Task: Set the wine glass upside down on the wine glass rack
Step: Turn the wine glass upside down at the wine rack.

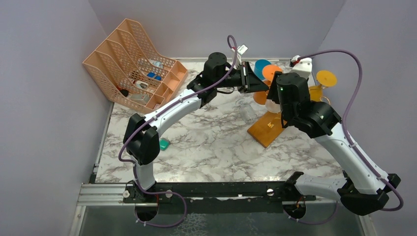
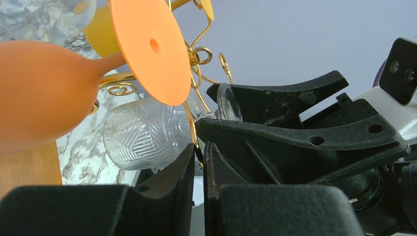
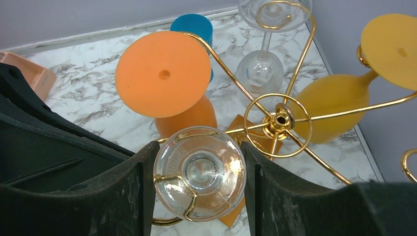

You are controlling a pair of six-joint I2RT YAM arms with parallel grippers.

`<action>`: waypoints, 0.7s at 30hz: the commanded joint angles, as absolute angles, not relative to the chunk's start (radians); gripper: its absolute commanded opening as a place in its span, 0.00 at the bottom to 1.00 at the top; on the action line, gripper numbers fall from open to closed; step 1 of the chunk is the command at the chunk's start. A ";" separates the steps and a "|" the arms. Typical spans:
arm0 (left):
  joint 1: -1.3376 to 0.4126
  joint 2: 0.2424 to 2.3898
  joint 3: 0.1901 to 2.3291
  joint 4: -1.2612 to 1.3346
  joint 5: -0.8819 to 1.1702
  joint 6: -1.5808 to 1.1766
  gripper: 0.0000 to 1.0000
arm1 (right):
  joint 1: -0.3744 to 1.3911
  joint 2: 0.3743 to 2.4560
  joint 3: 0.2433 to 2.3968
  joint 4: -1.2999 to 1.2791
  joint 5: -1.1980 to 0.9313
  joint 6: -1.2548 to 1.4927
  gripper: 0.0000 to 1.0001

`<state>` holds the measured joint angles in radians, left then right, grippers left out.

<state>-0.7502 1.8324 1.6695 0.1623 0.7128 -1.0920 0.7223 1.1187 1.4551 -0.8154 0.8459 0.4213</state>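
Note:
The clear cut-glass wine glass hangs bowl-down, and its round foot rests on a spiral arm of the gold wire rack. My right gripper is shut on that foot, one finger touching each side. My left gripper is shut on a thin gold wire of the rack, just beside the clear bowl. In the top view both grippers meet over the rack: the left gripper, the right gripper, and the rack's wooden base below them.
An orange glass, a yellow glass, a blue glass and a second clear glass hang on the other arms. The peach mesh file organiser stands at the back left. A small teal object lies near the left arm.

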 commanded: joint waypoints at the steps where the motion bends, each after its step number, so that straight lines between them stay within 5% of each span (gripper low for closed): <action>1: -0.771 1.840 1.719 0.217 0.737 -1.082 0.09 | 0.716 1.111 1.477 -0.626 0.801 0.366 0.01; 21: -0.773 1.842 1.709 0.278 0.754 -1.141 0.06 | 0.716 1.048 1.318 -0.430 0.601 0.300 0.01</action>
